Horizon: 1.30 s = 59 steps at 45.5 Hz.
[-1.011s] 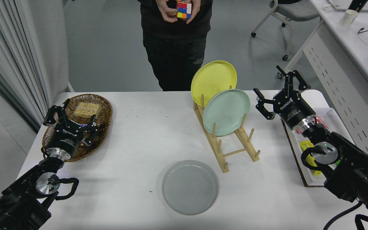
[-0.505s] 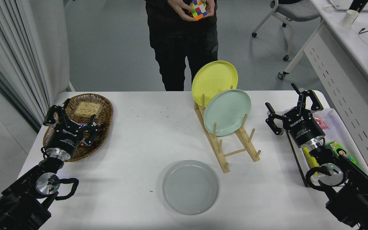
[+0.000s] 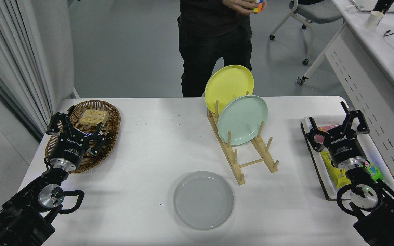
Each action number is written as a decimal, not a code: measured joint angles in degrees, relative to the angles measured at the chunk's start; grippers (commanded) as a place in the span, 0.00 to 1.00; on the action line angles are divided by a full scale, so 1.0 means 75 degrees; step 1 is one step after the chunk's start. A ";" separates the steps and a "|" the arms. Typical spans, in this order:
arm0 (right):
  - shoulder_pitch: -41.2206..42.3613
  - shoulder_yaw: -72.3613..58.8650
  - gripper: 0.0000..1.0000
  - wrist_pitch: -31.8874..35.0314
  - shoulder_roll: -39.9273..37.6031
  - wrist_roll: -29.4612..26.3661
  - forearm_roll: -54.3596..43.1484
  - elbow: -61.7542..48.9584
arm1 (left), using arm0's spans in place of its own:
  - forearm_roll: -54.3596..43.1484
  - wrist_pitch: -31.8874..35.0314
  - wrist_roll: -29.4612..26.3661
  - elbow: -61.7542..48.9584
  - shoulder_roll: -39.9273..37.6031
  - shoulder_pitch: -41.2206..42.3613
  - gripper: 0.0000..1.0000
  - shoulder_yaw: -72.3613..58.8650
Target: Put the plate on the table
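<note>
Nothing seems left for us: the pale grey plate (image 3: 204, 200) lies flat on the white counter (image 3: 149, 153), near the rack; our right gripper (image 3: 337, 128) and parked left gripper (image 3: 75, 127) hold jaws spread, empty.

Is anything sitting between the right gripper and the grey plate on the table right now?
The wooden plate rack does. The round pale grey glossy plate lies flat on the white table, with the rack's near end between it and the right gripper, which hangs open over the tray at the right edge. The wooden plate rack stands further back, its near end across that line.
</note>
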State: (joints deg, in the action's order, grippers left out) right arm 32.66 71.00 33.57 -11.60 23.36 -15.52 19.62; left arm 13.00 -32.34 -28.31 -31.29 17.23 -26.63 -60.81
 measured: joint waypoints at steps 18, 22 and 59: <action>0.0619 -0.0644 0.99 -0.0785 -0.0077 -0.0791 0.0428 -0.0512 | 0.0001 0.0000 0.0000 0.0000 0.0000 0.0000 0.98 0.0000; 0.0682 -0.0728 0.99 -0.0890 -0.0008 -0.0917 0.0464 -0.0533 | 0.0001 0.0000 0.0000 0.0000 0.0000 0.0000 0.98 0.0001; 0.0591 -0.1188 0.99 -0.0580 0.0383 -0.1098 0.0565 0.0074 | 0.0001 0.0000 0.0000 0.0000 0.0000 0.0000 0.98 0.0000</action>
State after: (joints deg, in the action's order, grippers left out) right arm 37.10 62.09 29.22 -8.73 15.13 -11.28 20.17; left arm 13.00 -32.34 -28.31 -31.29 17.23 -26.63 -60.81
